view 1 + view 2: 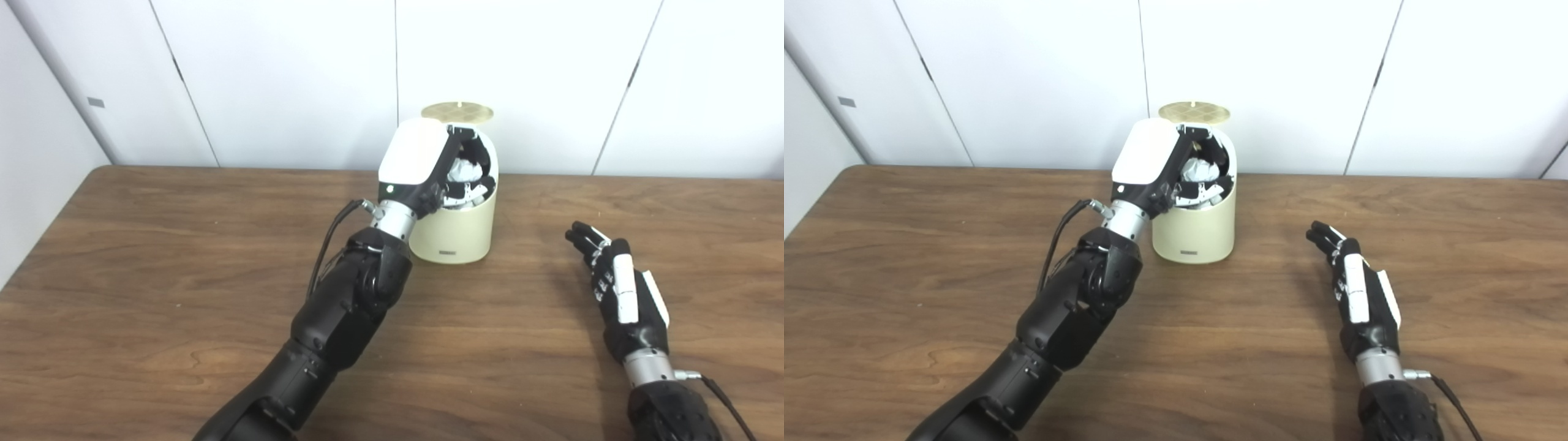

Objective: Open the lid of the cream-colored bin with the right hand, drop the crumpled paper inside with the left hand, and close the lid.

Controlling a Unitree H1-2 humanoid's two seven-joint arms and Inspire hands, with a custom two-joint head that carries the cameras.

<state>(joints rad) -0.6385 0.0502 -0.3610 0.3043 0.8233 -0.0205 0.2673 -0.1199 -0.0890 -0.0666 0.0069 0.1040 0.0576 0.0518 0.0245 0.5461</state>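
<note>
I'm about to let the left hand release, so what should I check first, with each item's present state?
1. Lid raised clear of the opening: ok.
2. Crumpled paper over the cream-colored bin, within its rim: ok.
3. Left hand gripping the paper: ok.
4. Right hand clear of the bin, over the table: ok.
5. Room inside the bin: cannot tell.

No legible text in either view. Cream-colored bin (453, 236) carries a small dark label low on its front wall; the characters are too small to read.
</note>
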